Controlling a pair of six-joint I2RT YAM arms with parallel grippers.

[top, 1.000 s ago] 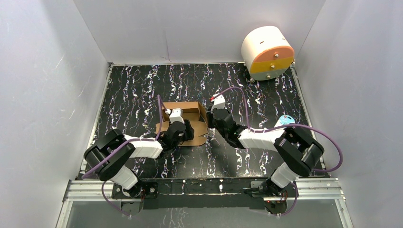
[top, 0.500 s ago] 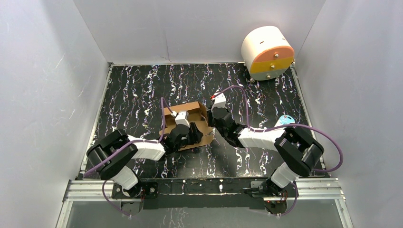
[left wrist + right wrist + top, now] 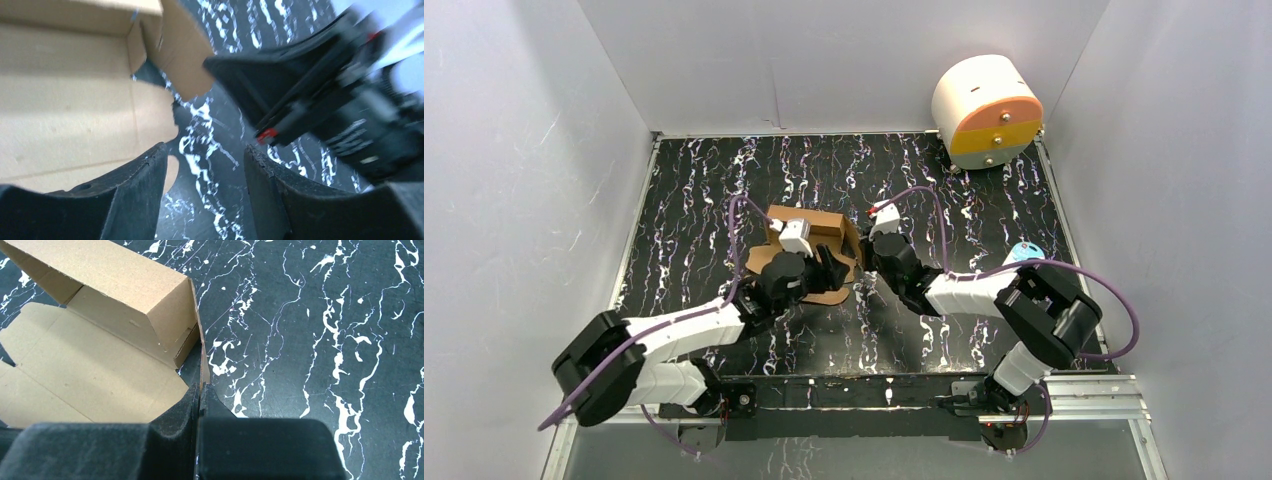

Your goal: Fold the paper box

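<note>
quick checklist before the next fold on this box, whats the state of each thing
1. right hand pinching the paper box by its side flap: ok
2. left hand open, nothing between its fingers: ok
3. far wall folded up: ok
4. near panel raised: not ok, lies flat
5. hands apart from each other: cannot tell, very close

Top view: high, rear, looking down. Wrist views: close, low, both sharing paper box point(image 3: 100, 355) corner.
</note>
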